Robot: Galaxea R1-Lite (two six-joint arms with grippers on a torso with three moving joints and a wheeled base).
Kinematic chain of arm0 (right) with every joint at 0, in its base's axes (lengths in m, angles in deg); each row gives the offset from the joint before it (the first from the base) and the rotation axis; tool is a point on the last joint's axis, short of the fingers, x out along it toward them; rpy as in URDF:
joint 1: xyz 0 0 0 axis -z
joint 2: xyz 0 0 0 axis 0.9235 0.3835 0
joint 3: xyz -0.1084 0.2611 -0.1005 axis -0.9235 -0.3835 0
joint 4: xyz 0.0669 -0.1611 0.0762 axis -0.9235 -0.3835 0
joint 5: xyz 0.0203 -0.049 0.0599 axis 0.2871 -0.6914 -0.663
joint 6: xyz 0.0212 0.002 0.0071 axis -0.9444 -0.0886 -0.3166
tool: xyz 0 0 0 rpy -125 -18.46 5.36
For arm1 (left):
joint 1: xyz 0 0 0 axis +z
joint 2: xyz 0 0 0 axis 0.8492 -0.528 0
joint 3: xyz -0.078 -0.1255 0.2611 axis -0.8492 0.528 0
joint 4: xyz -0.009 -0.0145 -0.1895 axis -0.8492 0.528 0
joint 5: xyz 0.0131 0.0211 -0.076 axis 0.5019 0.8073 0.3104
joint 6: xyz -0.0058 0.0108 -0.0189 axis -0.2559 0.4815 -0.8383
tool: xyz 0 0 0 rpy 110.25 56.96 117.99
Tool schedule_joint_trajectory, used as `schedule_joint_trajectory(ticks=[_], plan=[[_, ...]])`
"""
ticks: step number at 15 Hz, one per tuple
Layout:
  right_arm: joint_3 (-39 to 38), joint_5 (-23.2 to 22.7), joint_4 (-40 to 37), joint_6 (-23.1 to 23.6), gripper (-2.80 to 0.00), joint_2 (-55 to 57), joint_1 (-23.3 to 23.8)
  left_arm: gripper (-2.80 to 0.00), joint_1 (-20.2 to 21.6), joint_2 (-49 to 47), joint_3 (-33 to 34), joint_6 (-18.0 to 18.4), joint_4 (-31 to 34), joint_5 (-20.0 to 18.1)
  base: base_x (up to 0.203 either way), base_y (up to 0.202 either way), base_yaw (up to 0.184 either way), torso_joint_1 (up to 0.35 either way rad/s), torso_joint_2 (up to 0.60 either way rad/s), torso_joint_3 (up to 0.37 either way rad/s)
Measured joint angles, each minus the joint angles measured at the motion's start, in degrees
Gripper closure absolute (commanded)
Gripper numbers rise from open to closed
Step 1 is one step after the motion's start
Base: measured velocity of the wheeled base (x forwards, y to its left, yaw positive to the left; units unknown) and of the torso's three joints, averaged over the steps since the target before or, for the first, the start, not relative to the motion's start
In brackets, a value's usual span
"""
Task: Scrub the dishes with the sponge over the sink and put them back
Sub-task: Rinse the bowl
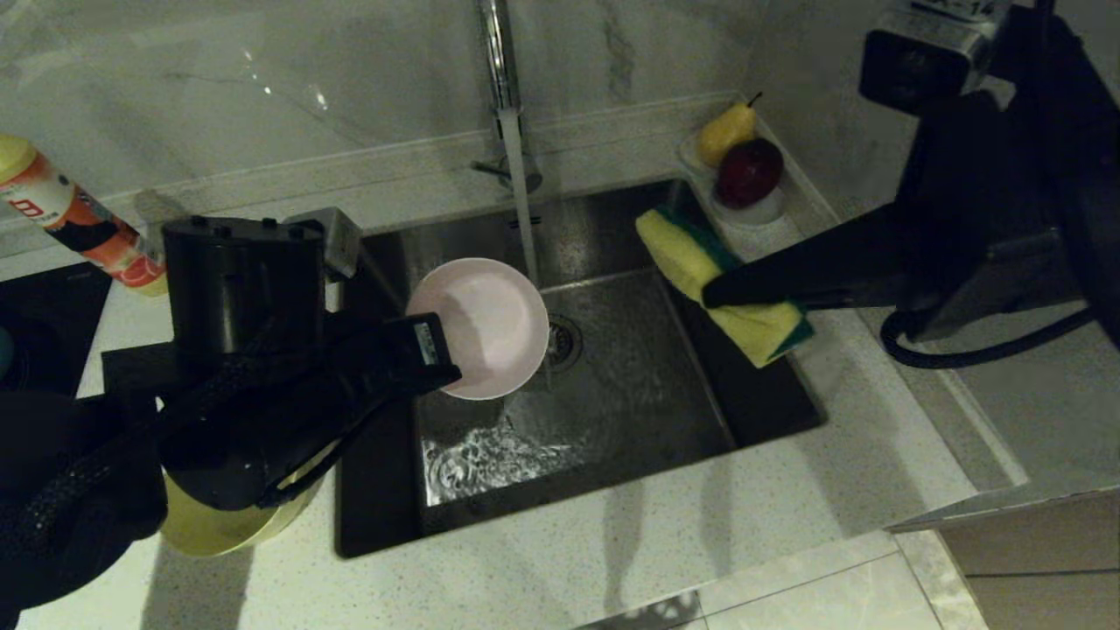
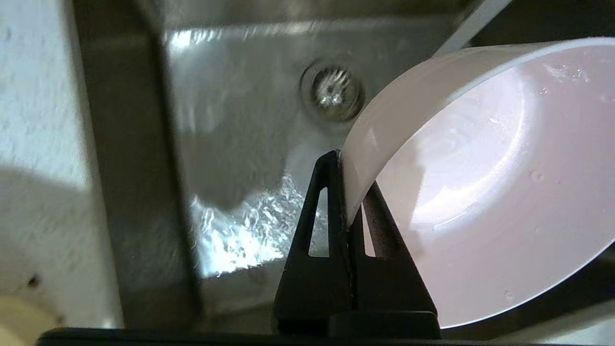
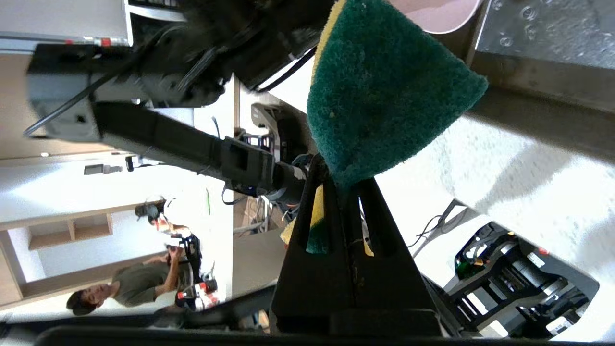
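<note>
Two tools are loaded, and I have both over or beside the sink (image 1: 612, 420). My left tool (image 2: 348, 192) is clamped on the rim of the pale pink bowl (image 1: 486, 328), one finger inside the wall and one outside, holding it tilted on edge above the left half of the basin, just left of the drain strainer (image 1: 563, 341). Water runs from the chrome faucet (image 1: 500, 52) in a thin stream that falls just past the bowl's right edge, and the sink floor is wet and rippled. My right tool (image 3: 343, 192) is shut on the sponge (image 1: 722, 284), pinching it across the middle so the yellow foam and the dark green scouring layer fold around the fingers; it hangs over the right rim of the sink, apart from the bowl.

I judge this to be the end of the scrub on the first bowl: both pieces are gripped but no longer touching. The next move calls for carrying the sponge right, away from the bowl, and bringing the bowl to the water stream without knocking the rim out of my thin pinch.

A yellow bowl (image 1: 219, 529) waits on the surface at near left, mostly hidden under my left arm. A fruit dish (image 1: 770, 210) with a pear and a red fruit sits on the far right corner.
</note>
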Motion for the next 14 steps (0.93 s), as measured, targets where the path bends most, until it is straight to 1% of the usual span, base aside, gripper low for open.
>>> schedule_joint_trajectory(ticks=[1,3,5,7,10,11,14], plan=[[-0.9,0.0,-0.1,0.0,0.0,-1.4,0.3,0.0,0.6,-0.3,-1.1,-1.2,3.2,-0.3,0.0,0.0,0.0,0.0,0.0,0.0],[-3.3,0.1,-0.1,0.0,0.0,-3.7,0.9,0.0,1.6,-1.0,-5.5,-5.5,11.0,-1.9,0.0,0.0,0.0,0.0,0.0,0.0],[-5.8,0.1,0.1,0.1,0.0,-5.6,1.2,0.0,2.9,-2.1,-10.6,-10.1,20.0,-6.8,0.0,0.0,0.0,0.0,0.0,0.0],[-8.3,0.1,0.3,0.3,0.0,-7.3,1.7,0.0,4.0,-4.3,-15.9,-14.1,26.7,-10.4,0.0,0.0,0.0,0.0,0.0,0.0],[-10.7,0.0,0.5,0.5,0.0,-9.1,2.9,0.0,5.4,-8.9,-23.5,-18.4,32.8,-11.4,0.0,0.0,0.0,0.0,0.0,0.0],[-11.4,0.0,0.6,0.5,0.0,-9.5,3.4,0.0,5.7,-10.6,-25.5,-19.6,33.8,-11.4,0.0,0.0,0.0,0.0,0.0,0.0],[-13.4,-0.1,0.7,0.5,0.0,-10.3,4.2,0.0,6.4,-14.9,-30.0,-22.1,34.2,-11.5,0.0,0.0,0.0,0.0,0.0,0.0]])
